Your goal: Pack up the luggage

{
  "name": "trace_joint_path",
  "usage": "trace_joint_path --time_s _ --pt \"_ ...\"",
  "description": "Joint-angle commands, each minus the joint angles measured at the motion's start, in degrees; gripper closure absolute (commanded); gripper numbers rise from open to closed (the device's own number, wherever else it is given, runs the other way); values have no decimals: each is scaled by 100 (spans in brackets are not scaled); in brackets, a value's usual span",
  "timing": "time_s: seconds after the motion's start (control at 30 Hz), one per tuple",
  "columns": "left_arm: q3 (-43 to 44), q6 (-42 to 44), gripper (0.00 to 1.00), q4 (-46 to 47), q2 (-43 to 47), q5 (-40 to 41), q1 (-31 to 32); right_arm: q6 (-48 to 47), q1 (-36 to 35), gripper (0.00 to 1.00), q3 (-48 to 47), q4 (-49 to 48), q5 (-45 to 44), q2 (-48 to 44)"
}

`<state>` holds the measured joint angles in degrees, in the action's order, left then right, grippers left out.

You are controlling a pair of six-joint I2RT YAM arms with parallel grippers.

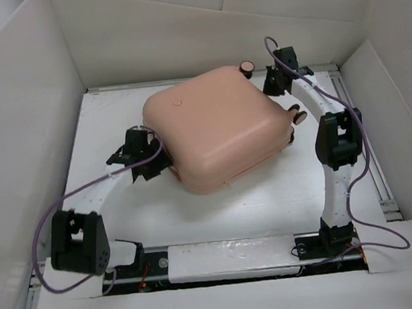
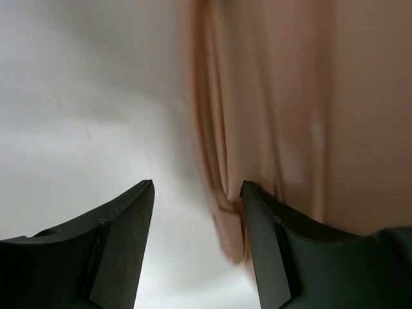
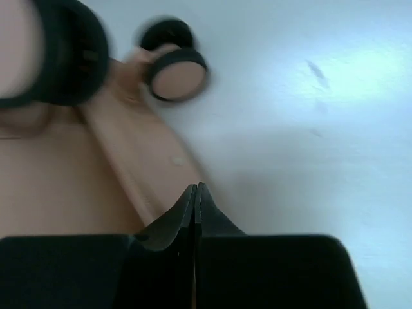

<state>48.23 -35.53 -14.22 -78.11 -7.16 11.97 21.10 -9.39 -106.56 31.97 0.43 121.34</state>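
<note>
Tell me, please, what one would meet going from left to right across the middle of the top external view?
left gripper → luggage → luggage wheel → right arm's elbow joint

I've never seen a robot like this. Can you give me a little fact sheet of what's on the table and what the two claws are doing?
Main object: luggage, peach-pink, closed, lying flat
Surface: white table
Wheels: two show close up in the right wrist view
Left gripper: jaws apart, at the luggage's left edge
Right gripper: shut, holding nothing, beside the wheels
</note>
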Motion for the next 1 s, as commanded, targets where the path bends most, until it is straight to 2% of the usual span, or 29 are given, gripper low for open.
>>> trace_joint_path --time_s 0.0,0.03,0.07,0.13,0.17,0.23,0.3,0.33,0.37,0.4,0.47,0.5,0.53,0.57,0.6,0.63,0.7,0.77,0.87,0.97 --pt "99 -297 45 -404 918 -982 614 482 -758 98 -1258 -298 2144 -85" --pt "195 -297 45 -563 1050 -893 614 482 -758 98 -2079 -44 2450 81" --pt "274 -245 45 -721 1287 -788 614 404 -697 96 -2488 498 2514 361" --pt "494 -183 45 -1142 1499 -524 614 324 -696 92 -3165 880 2411 434" --pt "573 -130 45 -1266 1700 -445 614 246 -644 81 -3169 960 2410 191" --pt "635 -59 49 -1538 1886 -226 614 245 -591 68 -2811 742 2226 -301" --pt "697 2 52 -1706 2096 -138 614 245 -529 56 -1880 269 2225 -1255" --pt "618 72 53 -1759 2098 -137 614 193 -529 54 -1494 127 2173 -1618" --pt "548 142 55 -1829 2167 -215 614 114 -529 54 -594 -5 2120 -2005" --pt "486 143 57 -1891 2168 -216 614 26 -529 53 -45 -354 2119 -2835" --pt "180 143 61 -1892 2238 -268 614 -211 -747 63 1106 -734 2067 -3710" --pt "74 82 65 -1892 2334 -269 614 -325 -844 68 2225 -892 2067 -4149" --pt "-32 81 67 -1822 2422 -269 614 -413 -985 78 2802 -1181 1910 -5058" --pt "-207 29 67 -1821 2423 -347 614 -414 -1317 80 3365 -1349 1752 -5520" --pt "-278 28 68 -1691 2423 -435 614 -414 -1494 83 4388 -1447 1620 -5951" --pt "-357 28 68 -1603 2423 -523 614 -466 -1670 84 4886 -1674 1619 -6747" --pt "-585 28 63 -1165 2423 -1066 614 -64 -2108 87 5696 -1755 1400 -7402" --pt "-735 -103 56 -830 2266 -1418 614 349 -2251 93 6549 -1746 1433 -8104" --pt "-955 -182 51 -223 2133 -1920 614 938 -2541 93 7508 -2166 1276 -8677" --pt "-1017 -349 50 85 2080 -2052 614 1045 -2717 82 8009 -2554 1161 -8733"
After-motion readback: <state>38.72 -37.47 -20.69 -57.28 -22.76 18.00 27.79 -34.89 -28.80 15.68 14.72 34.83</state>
